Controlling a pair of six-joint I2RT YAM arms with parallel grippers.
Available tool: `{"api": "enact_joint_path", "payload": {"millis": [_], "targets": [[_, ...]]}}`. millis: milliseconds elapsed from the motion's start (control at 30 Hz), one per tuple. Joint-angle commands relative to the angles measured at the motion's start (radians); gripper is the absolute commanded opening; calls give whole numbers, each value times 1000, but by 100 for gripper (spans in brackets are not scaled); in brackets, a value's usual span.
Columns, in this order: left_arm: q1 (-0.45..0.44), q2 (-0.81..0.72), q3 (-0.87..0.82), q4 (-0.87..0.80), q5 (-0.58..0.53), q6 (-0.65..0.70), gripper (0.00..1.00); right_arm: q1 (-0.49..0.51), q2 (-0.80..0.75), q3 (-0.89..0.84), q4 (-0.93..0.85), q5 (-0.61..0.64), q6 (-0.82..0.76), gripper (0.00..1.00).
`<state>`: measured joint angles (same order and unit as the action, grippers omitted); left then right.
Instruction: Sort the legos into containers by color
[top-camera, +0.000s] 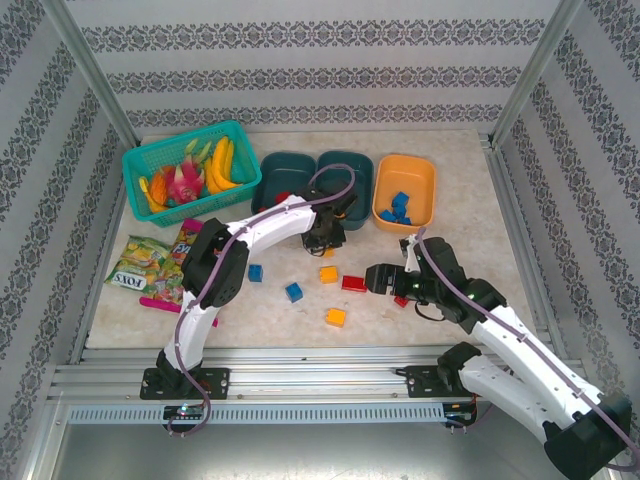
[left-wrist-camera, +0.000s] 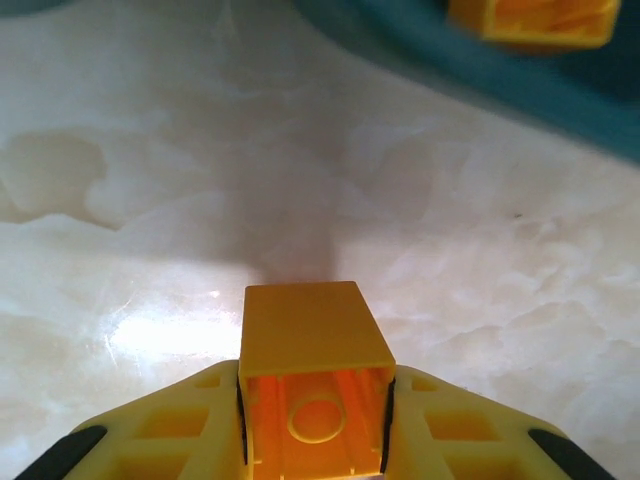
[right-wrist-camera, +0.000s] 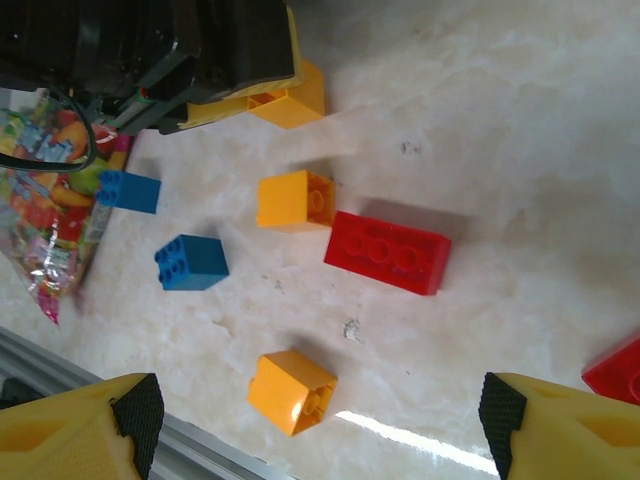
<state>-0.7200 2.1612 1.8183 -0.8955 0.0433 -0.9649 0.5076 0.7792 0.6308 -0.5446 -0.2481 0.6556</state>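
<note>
Holding an orange lego (left-wrist-camera: 315, 335) clamped in my left pincer (left-wrist-camera: 315, 425), just short of the teal tub (left-wrist-camera: 520, 85), which has a sorted lego (left-wrist-camera: 530, 18) of the same colour inside. Next, probably: lift over that tub's rim, release. Right pincer (right-wrist-camera: 318, 425) gapes empty, nearside of the tub.

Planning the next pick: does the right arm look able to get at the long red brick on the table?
Probably yes. The right hand is open and the red brick lies close ahead on the table, nothing on top of it.
</note>
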Motion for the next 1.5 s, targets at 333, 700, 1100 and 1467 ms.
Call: {"api": "enact_joint_path", "payload": {"millis": [333, 700, 1100, 1467], "targets": [[77, 33, 384, -89, -91, 161, 30, -130, 171, 269, 76, -4, 13, 84], [159, 299, 650, 66, -120, 300, 31, -188, 345, 336, 329, 16, 164, 84], [182, 374, 661, 87, -33, 275, 51, -200, 364, 322, 314, -16, 194, 84], [183, 166, 694, 4, -1, 238, 70, -205, 345, 429, 207, 0, 53, 84]]}}
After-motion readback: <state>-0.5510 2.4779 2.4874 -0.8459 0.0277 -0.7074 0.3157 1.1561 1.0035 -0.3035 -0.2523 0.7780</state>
